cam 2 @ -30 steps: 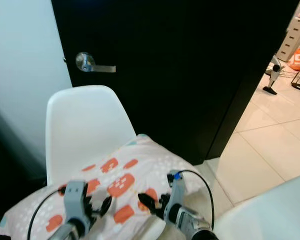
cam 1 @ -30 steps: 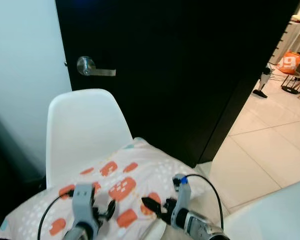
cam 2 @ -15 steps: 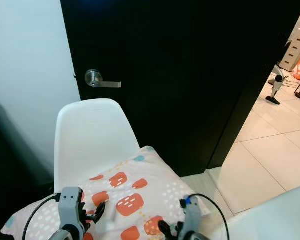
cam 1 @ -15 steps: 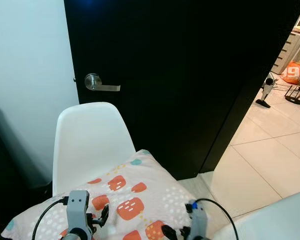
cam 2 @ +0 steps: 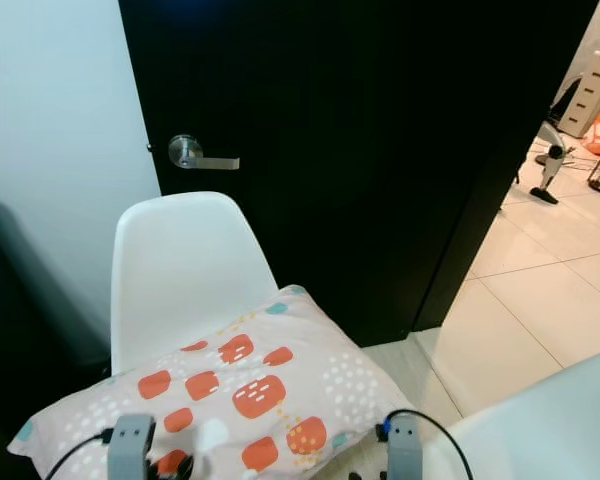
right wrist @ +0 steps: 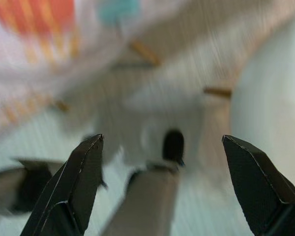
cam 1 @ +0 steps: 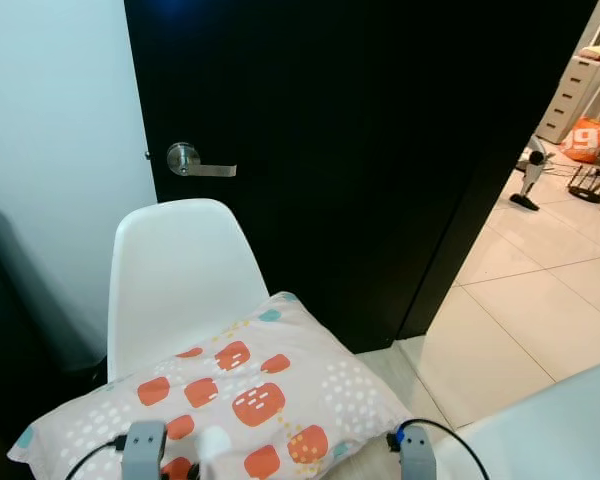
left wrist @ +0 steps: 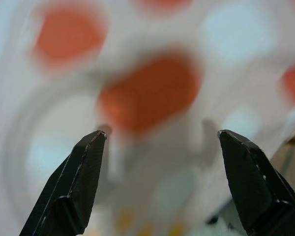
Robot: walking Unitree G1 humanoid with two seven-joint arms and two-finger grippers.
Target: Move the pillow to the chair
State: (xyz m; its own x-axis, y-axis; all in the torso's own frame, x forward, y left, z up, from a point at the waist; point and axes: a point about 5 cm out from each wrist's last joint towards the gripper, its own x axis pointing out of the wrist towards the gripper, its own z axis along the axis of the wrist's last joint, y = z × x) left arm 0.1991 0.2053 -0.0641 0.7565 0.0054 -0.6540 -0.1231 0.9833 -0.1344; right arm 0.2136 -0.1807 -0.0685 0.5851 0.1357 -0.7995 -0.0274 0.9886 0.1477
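Unlabelled spotted pillow [cam 1: 230, 400] lies on white chair [cam 1: 175, 270]; both end effectors gape empty.

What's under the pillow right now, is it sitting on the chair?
The pillow lies on the white chair, leaning against its backrest. It covers the seat, so the seat surface and most of the chair's legs are hidden. Both grippers, left and right, are open.

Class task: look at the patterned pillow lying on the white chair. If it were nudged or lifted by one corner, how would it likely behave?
The pillow looks plump and soft, so it would probably sag and fold rather than stay stiff. It is likely light for its bulk. Its edges overhang the chair seat, so a sideways push might slide it off.
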